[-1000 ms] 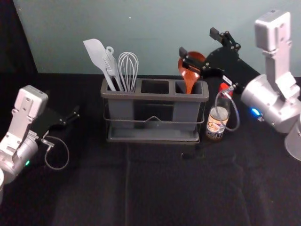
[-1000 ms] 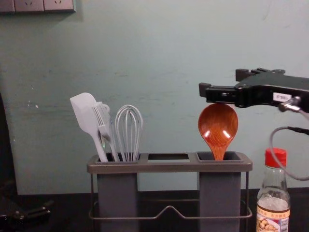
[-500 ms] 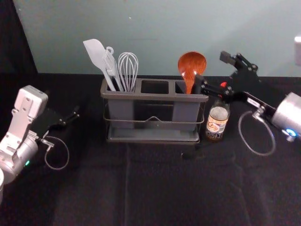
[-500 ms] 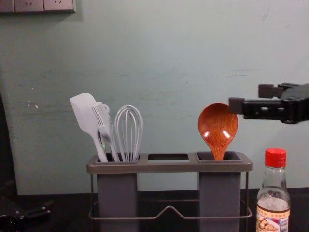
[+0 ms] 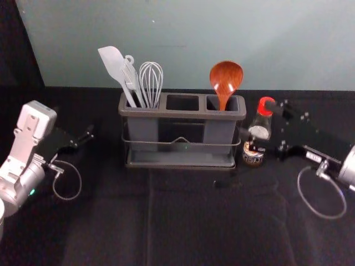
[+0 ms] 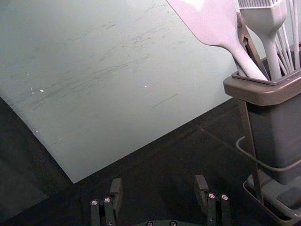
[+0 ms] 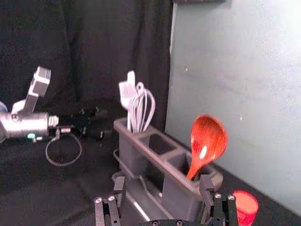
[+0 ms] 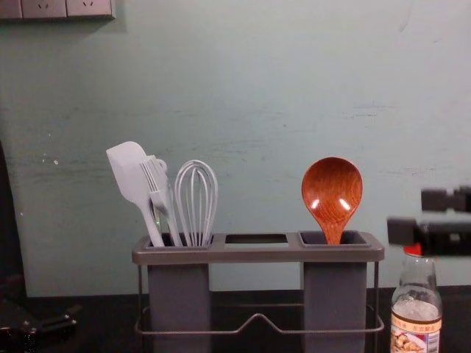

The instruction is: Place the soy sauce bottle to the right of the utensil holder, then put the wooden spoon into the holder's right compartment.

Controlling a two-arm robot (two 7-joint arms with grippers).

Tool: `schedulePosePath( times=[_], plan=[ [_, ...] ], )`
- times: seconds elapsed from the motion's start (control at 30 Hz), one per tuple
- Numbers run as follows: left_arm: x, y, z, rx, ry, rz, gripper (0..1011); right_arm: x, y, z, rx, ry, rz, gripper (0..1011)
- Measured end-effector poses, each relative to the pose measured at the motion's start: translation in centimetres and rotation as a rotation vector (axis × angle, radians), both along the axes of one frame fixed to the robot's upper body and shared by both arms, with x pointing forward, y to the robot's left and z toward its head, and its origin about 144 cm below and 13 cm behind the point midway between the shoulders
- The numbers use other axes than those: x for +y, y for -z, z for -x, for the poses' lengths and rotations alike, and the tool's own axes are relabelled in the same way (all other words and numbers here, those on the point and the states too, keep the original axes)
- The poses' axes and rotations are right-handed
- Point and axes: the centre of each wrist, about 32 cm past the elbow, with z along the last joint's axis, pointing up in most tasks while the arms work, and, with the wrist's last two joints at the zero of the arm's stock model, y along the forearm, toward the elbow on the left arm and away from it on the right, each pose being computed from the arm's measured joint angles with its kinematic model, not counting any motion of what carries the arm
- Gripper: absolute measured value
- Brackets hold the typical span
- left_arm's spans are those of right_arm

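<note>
In the head view, the soy sauce bottle (image 5: 254,157) stands upright on the worktop (image 5: 183,221), just beside the right end of the utensil holder (image 5: 183,114). The wooden spoon (image 5: 226,78) is in the right compartment (image 5: 218,132), bowl up, so both placements look done to me. The risk is now the right claw (image 5: 257,118), which overlaps the bottle here; if it swings sideways, it may tip the bottle against the holder. The cable (image 5: 328,218) on this arm may also catch on something, if the arm turns close. The left claw (image 5: 89,134) is parked at the left.

In the left wrist view, the left claw is apart and has nothing in it.

In the right wrist view, the right claw is also apart, and the red cap (image 7: 245,207) is very near to it. Closing here could, I think, pinch or push the cap.

In the chest view, one finger (image 8: 403,232) covers part of the cap. Whether they touch, I cannot tell. If the claw goes lower, it may press the bottle over; if it goes left, it may hit the compartment and shake the spoon.
</note>
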Motion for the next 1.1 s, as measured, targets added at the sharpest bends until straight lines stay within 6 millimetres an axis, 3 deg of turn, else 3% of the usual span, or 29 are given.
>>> schedulePosePath(
  times=[0.23, 0.53, 1.1],
  plan=[
    [0.0, 0.0, 0.0, 0.000, 0.000, 0.000, 1005, -0.1, 2.2, -0.2, 0.058, -0.003, 0.027, 1002],
    [0.0, 0.0, 0.0, 0.000, 0.000, 0.000, 1005, 1.2, 5.6, -0.7, 0.042, 0.029, 0.079, 1002],
    [0.0, 0.0, 0.0, 0.000, 0.000, 0.000, 1005, 2.8, 7.9, -0.8, 0.005, 0.050, 0.099, 1002]
  ],
)
